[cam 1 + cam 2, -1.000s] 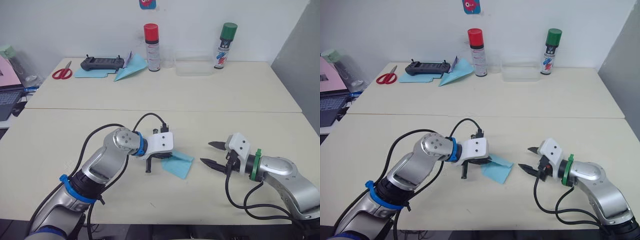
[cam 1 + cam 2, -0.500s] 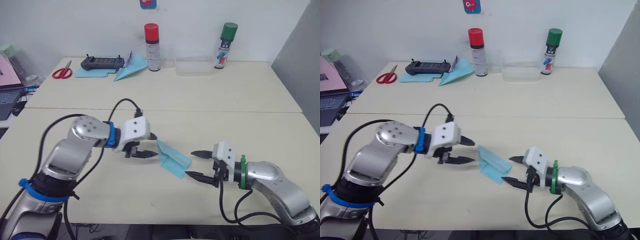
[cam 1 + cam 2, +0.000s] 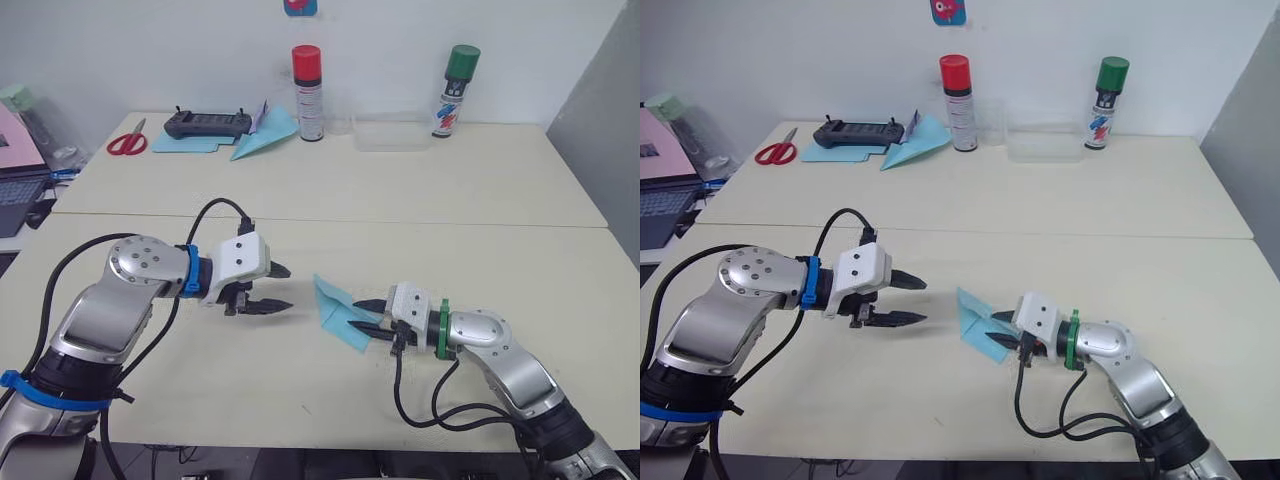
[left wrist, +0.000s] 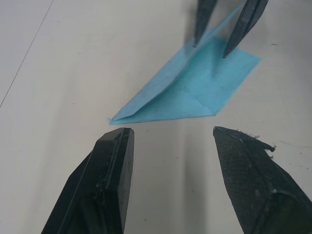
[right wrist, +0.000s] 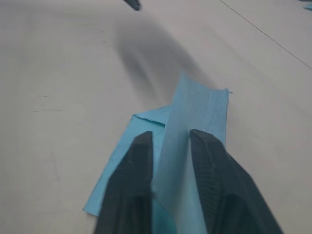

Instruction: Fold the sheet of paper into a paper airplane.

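Folded light-blue paper airplane [image 3: 338,311] lain on the near table [image 3: 300,400], its raised flap between the closing fingers of the right gripper [image 3: 371,315], left gripper [image 3: 282,288] held wide apart near the paper, nothing gripped

Workshop: spray cans [image 3: 307,78], scissors [image 3: 126,144], plain tables [image 3: 480,190].
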Tool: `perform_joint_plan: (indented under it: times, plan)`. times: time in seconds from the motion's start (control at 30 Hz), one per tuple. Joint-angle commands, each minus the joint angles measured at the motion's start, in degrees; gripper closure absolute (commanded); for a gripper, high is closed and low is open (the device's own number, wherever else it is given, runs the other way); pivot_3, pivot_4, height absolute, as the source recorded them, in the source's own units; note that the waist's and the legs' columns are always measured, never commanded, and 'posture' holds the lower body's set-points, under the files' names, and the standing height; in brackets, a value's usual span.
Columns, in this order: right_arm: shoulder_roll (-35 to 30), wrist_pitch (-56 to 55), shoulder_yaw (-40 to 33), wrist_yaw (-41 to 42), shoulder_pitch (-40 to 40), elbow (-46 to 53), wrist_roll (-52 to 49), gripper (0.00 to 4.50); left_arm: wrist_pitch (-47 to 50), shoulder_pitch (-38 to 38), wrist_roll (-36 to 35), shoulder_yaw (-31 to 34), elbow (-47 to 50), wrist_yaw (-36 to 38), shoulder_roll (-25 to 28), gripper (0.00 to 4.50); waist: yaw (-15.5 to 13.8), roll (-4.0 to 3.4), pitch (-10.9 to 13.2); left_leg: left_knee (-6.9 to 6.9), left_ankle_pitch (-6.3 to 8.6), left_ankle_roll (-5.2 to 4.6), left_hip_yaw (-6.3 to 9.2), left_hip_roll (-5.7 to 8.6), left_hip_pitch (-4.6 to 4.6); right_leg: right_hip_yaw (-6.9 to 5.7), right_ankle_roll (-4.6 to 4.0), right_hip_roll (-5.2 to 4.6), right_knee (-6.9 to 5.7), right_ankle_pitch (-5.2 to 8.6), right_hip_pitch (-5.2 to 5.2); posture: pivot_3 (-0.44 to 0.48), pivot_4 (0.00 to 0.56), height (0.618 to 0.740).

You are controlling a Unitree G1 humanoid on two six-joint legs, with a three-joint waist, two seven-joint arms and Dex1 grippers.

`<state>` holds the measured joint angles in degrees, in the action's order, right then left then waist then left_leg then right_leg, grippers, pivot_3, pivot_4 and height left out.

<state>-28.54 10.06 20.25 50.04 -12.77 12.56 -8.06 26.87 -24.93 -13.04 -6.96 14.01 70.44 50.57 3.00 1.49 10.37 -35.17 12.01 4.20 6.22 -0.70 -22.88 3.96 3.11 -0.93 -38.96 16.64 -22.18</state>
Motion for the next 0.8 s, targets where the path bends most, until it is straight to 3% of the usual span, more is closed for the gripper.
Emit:
perform_joint_plan:
  times: [0.03, 0.27, 0.53, 0.67, 0.8]
  plan:
    - [-1.20, -3.97, -1.35, 5.25, -0.62, 0.77, -3.30, 4.39, 0.26, 0.30, -1.15, 1.18, 2.09, -0.98, 0.14, 1.56, 0.02, 0.00, 0.00, 0.00, 0.00, 0.00, 0.00, 0.00, 0.00, 0.00, 0.00, 0.00, 0.00, 0.00, 0.00, 0.000, 0.150, 0.740]
    - [-5.60, -14.75, -2.61, 16.81, -2.82, -7.23, -4.80, 4.45, 1.19, 0.90, -2.80, 1.22, 2.34, -1.64, -0.08, 1.56, 0.07, 0.00, 0.00, -0.02, 0.00, 0.00, -0.03, 0.00, 0.03, 0.01, 0.00, 0.00, -0.01, -0.01, 0.03, 0.000, 0.150, 0.740]
    - [-7.33, -17.09, -2.51, 19.17, -3.17, -8.25, -4.55, 4.45, -0.20, 1.37, -2.08, 0.39, 1.31, -2.83, -0.65, 1.56, 0.04, 0.00, 0.00, -0.01, 0.00, 0.00, -0.01, 0.00, 0.05, 0.01, -0.01, 0.00, -0.01, -0.01, 0.04, 0.000, 0.150, 0.740]
    - [-9.70, -13.98, -3.83, 19.35, -0.99, -2.82, -6.28, 3.23, -0.35, 1.49, -2.41, -0.14, 1.20, -2.93, -1.35, 1.56, -0.09, -0.05, 0.03, -0.01, 0.00, 0.00, 0.00, 0.00, 0.04, 0.00, -0.01, 0.00, -0.02, -0.01, 0.05, 0.000, 0.150, 0.740]
    - [-15.43, -2.55, -8.38, 19.64, 1.19, 5.79, -13.48, 1.83, -4.47, 0.15, 0.37, -1.61, -2.11, -4.44, -3.21, 1.56, -0.27, -0.07, 0.05, -0.03, 0.00, 0.00, -0.01, 0.02, 0.03, 0.02, -0.01, -0.02, -0.02, -0.01, 0.06, 0.000, 0.150, 0.740]
